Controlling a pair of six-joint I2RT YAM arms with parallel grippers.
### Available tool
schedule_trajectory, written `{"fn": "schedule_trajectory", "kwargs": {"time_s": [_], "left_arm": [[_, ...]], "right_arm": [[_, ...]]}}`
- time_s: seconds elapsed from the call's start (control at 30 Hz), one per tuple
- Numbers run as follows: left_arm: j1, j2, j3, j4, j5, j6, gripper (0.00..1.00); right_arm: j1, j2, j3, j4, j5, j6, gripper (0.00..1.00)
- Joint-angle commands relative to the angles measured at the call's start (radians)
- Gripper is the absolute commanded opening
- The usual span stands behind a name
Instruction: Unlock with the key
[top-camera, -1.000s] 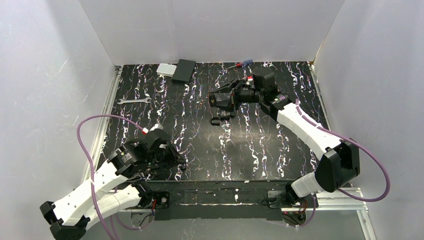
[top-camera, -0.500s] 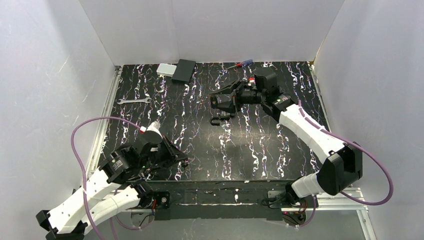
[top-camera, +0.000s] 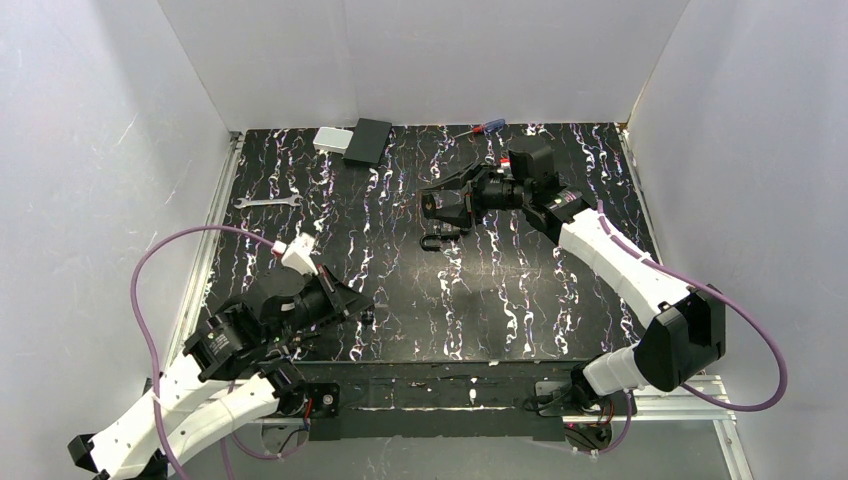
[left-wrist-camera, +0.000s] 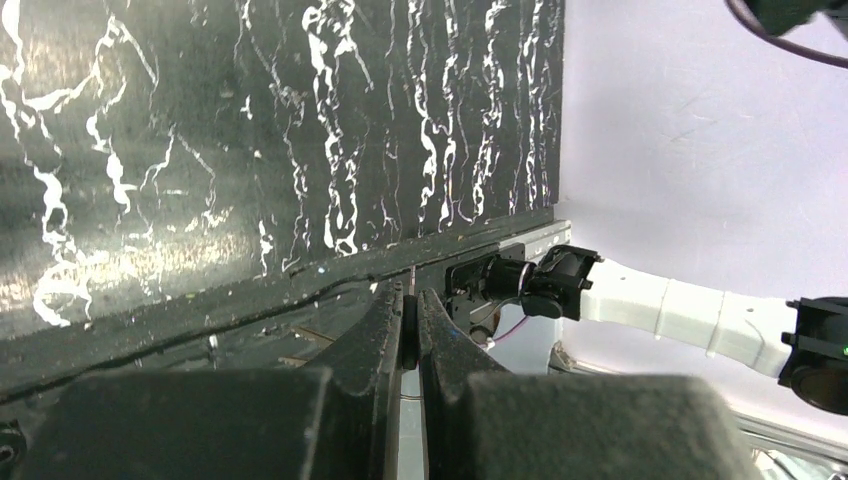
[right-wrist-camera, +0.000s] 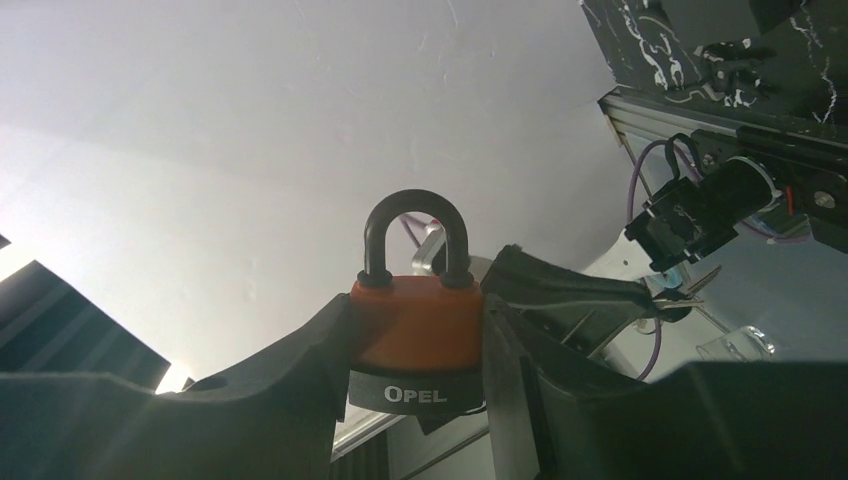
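My left gripper (left-wrist-camera: 410, 296) is shut on the dark head of the key (left-wrist-camera: 410, 326); only a thin sliver of its blade pokes out past the fingertips. In the top view this gripper (top-camera: 362, 313) hovers over the near left of the mat. My right gripper (right-wrist-camera: 420, 292) is shut on an orange-bodied padlock (right-wrist-camera: 415, 330) with a black base marked OPEL, its shackle closed and pointing away from the wrist. In the top view that gripper (top-camera: 440, 205) is raised over the mat's far middle. A second, black padlock (top-camera: 438, 240) lies on the mat just below it.
A silver wrench (top-camera: 268, 202) lies at the left of the mat. A black box (top-camera: 368, 141) and a white box (top-camera: 330, 139) sit at the back left, and a screwdriver (top-camera: 478, 128) at the back middle. White walls enclose three sides.
My left arm has drawn back and turned its wrist, with the gripper still shut on the key near the front left. The right gripper with the orange padlock has barely moved.
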Motion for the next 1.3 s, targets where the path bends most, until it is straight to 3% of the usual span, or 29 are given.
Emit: {"fn": "schedule_trajectory", "kwargs": {"time_s": [0.0, 0.13, 0.27, 0.37, 0.43, 0.57, 0.67, 0.8, 1.1, 1.27], "left_arm": [[-0.005, -0.01, 0.046, 0.05, -0.042, 0.126, 0.0], [-0.003, -0.01, 0.073, 0.046, -0.075, 0.192, 0.0], [-0.004, -0.008, 0.068, 0.145, -0.051, 0.323, 0.0], [-0.004, 0.021, 0.075, 0.204, -0.077, 0.477, 0.0], [-0.004, 0.07, 0.109, 0.183, -0.052, 0.657, 0.06], [-0.004, 0.238, 0.289, 0.018, -0.007, 0.883, 0.0], [-0.005, 0.256, 0.322, 0.084, 0.027, 1.003, 0.0], [-0.005, 0.207, 0.257, 0.208, 0.217, 1.276, 0.0], [-0.004, 0.239, 0.247, 0.266, 0.547, 1.724, 0.0], [-0.005, 0.293, 0.282, 0.239, 0.659, 1.854, 0.0]], "right_arm": [[-0.005, -0.004, 0.036, -0.04, 0.022, -0.042, 0.01], [-0.005, -0.023, 0.025, -0.081, 0.062, -0.05, 0.01], [-0.005, -0.037, 0.023, -0.192, 0.106, -0.082, 0.01], [-0.004, -0.045, 0.016, -0.269, 0.121, -0.105, 0.01], [-0.005, -0.047, 0.019, -0.325, 0.142, -0.124, 0.01], [-0.005, -0.042, 0.047, -0.438, 0.18, -0.163, 0.01], [-0.005, -0.018, 0.099, -0.574, 0.206, -0.225, 0.01], [-0.003, 0.042, 0.182, -0.769, 0.211, -0.307, 0.01], [-0.003, 0.211, 0.351, -1.22, 0.18, -0.516, 0.01], [-0.003, 0.183, 0.325, -1.234, 0.169, -0.434, 0.01]]}}
